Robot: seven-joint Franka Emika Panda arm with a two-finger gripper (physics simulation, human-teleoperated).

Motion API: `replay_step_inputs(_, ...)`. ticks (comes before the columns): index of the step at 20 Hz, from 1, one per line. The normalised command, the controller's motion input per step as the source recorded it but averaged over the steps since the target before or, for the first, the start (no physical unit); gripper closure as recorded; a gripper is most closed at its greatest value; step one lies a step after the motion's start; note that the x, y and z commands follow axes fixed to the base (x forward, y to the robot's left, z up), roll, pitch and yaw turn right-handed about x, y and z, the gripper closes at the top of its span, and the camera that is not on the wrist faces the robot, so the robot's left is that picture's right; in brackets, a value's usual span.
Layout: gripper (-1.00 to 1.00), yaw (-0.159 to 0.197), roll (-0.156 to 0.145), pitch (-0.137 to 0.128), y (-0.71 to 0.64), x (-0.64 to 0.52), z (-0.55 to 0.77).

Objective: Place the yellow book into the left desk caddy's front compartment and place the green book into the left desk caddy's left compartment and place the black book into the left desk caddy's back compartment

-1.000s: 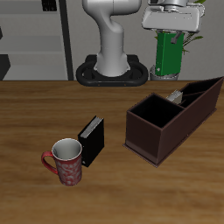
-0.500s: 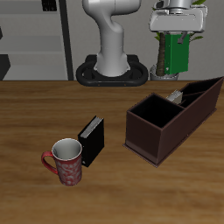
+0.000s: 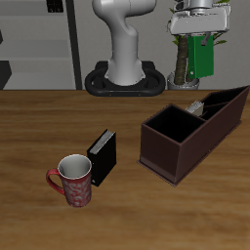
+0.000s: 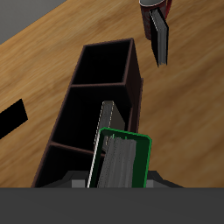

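My gripper hangs high over the back of the table, shut on the green book, which hangs upright below the fingers. The wrist view shows that book directly above the left desk caddy, a long dark maroon box with inner dividers. The yellow book, thin and greyish, leans inside one of the caddy's narrower sections. Out on the table beside the caddy, the black book stands upright.
A red patterned mug stands next to the black book, nearer the table's front edge. The robot's white base sits at the back. A dark upright post stands behind the table.
The gripper has shifted slightly sideways with the green book and turned it, so its cover now faces the exterior camera more. Nothing on the table has moved.
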Motion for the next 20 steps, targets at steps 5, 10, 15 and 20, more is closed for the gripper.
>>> replay_step_inputs(5,1.0,0.024,0.092,0.035,0.31,-0.29,-0.23)
replay_step_inputs(10,1.0,0.064,0.102,0.002,0.35,-0.18,-0.05)
replay_step_inputs(15,1.0,0.003,0.008,0.033,0.24,0.0,0.01)
replay_step_inputs(20,1.0,0.072,0.076,-0.002,0.28,0.21,-0.1)
